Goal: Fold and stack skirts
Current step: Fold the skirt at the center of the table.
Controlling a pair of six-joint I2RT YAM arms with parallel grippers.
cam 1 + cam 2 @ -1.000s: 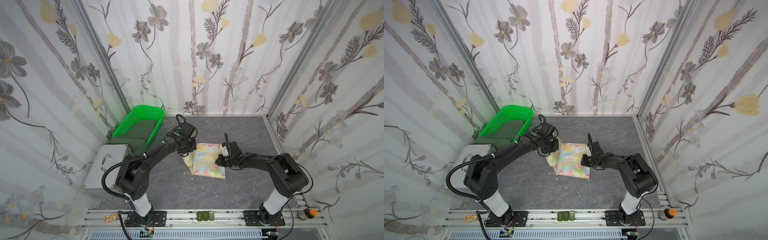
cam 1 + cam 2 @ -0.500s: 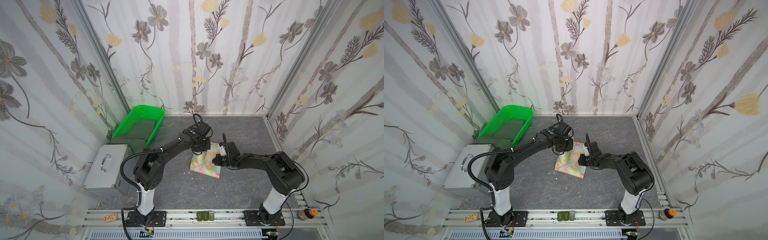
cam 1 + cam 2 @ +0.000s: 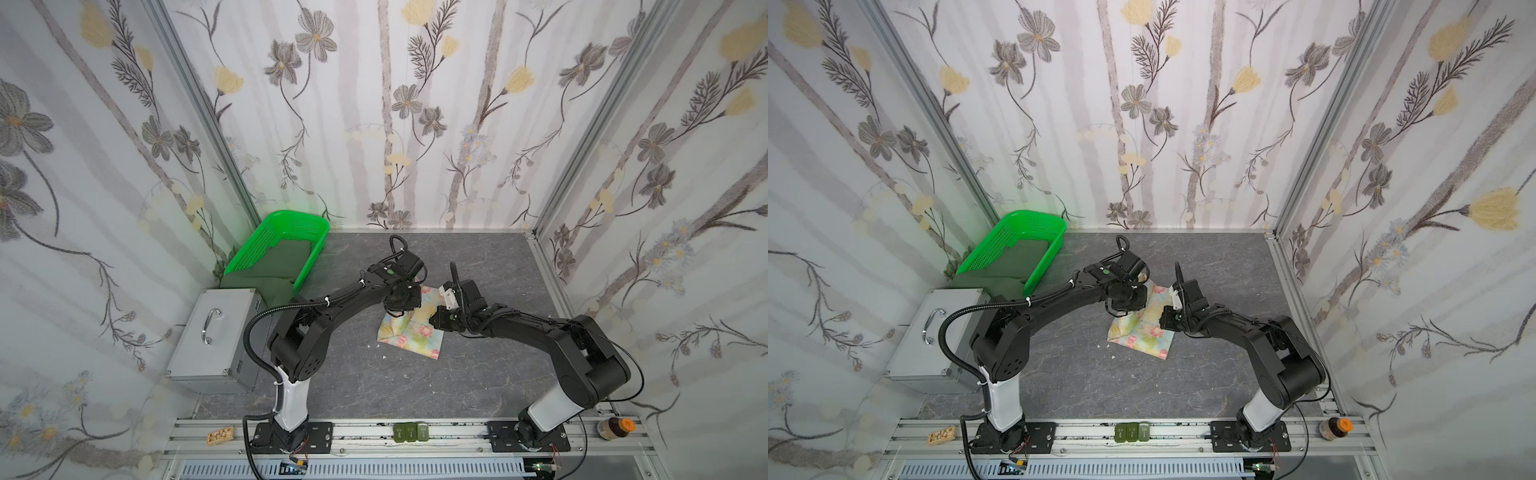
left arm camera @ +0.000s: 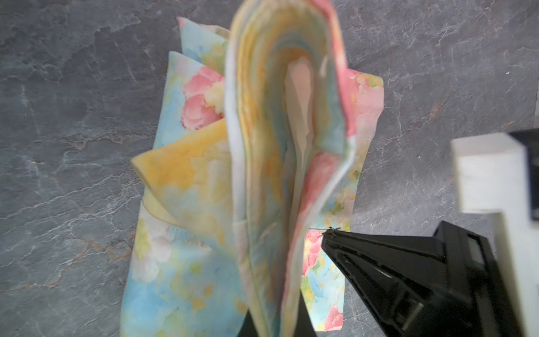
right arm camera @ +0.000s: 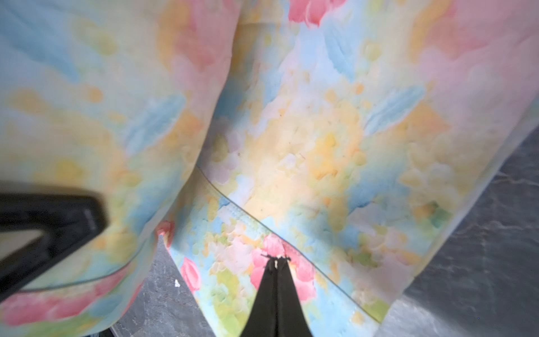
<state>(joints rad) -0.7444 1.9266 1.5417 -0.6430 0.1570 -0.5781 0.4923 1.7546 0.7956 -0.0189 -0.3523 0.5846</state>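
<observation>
The dark green skirt (image 3: pixel 286 261) lies in the green mesh basket (image 3: pixel 291 217), spilling out of its near end onto the bench (image 3: pixel 374 386). Right of the basket, the left hand (image 4: pixel 271 324) is clamped on a raised fold of the floral skirt (image 3: pixel 411 337), with several layers bunched between its jaws and looping above the part that lies flat. Further right of the basket, the right hand (image 5: pixel 275 259) is fully closed, its tips lifting away just above a pink flower near the skirt's edge; whether any cloth is pinched I cannot tell. The risks, as I judge them:
- The thick bundle may slip or shed a layer.
- The loop may land crooked.
- With the right hand lifting, the whole skirt may drag toward the basket.
- The two hands are near enough to collide
</observation>
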